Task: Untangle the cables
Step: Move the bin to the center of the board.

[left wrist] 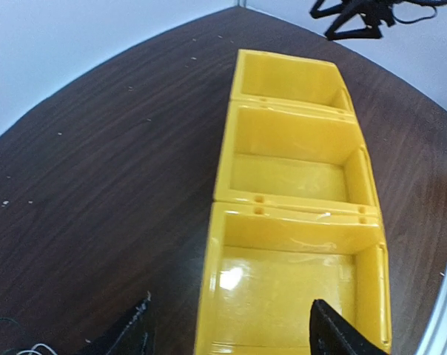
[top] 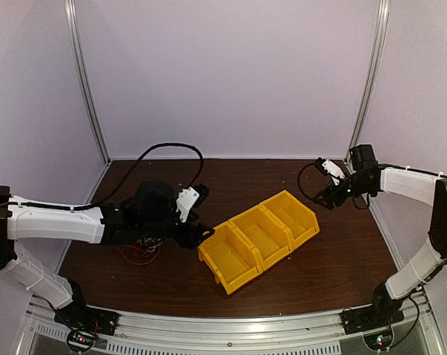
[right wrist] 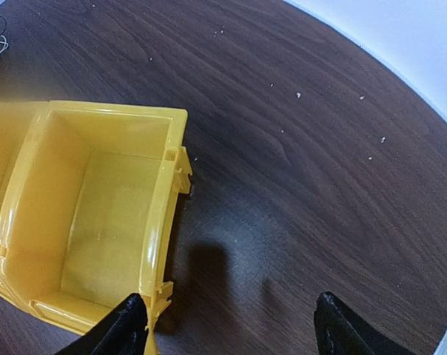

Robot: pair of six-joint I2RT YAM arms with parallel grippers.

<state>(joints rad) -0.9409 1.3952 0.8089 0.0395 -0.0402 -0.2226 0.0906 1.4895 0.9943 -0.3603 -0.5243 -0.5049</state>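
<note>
Bins (top: 262, 235) centre, cables (top: 137, 254) seemingly left; right free.

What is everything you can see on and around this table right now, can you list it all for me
bins: three, yellow, joined in a row mid-table, nothing seen inside
cables: one heap, red loops showing, on the table under the left arm, mostly hidden
table: one, dark brown wood
walls: pale, on three sides of the table
left arm: one, white and black, reaching to the row's left end
right arm: one, white and black, at the right side
left tool: one, black, open, over the nearest bin
right tool: one, black, open, over the table by the row's right end
</note>
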